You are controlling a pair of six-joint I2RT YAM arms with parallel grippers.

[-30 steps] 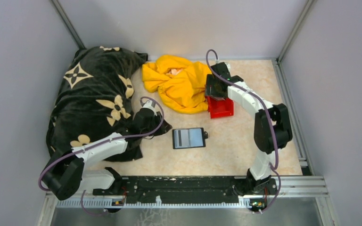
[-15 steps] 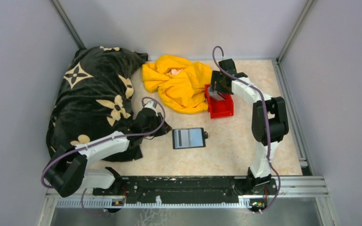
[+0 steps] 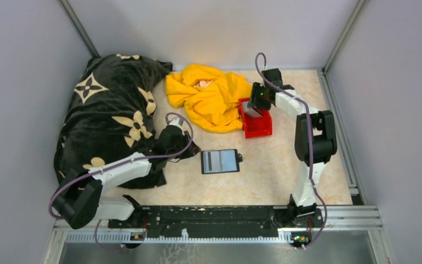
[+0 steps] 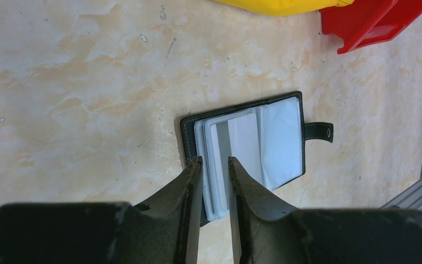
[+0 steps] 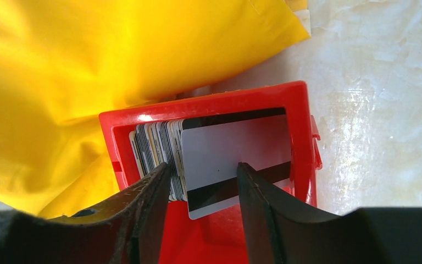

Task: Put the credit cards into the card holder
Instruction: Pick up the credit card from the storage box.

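Note:
The card holder (image 3: pixel 220 161) lies open on the table, black outside with pale sleeves inside (image 4: pixel 253 148), its snap tab pointing right. My left gripper (image 3: pixel 189 149) hovers at its left edge, jaws (image 4: pixel 215 160) a narrow gap apart with nothing between them. The credit cards (image 5: pixel 154 143) stand on edge as a stack in the red bin (image 5: pixel 198 104). The front card (image 5: pixel 225 148) is grey with a black stripe. My right gripper (image 5: pixel 203 166) reaches into the bin (image 3: pixel 258 127), open, one finger beside the stack and the other in front of that card.
A crumpled yellow cloth (image 3: pixel 211 96) lies against the bin's left side (image 5: pixel 88 55). A black blanket with cream flowers (image 3: pixel 110 110) covers the table's left part, beside my left arm. Grey walls close in the back and both sides.
My right gripper has moved right and down into the red bin, and its jaws have narrowed around the cards. The left arm and the card holder have not moved.

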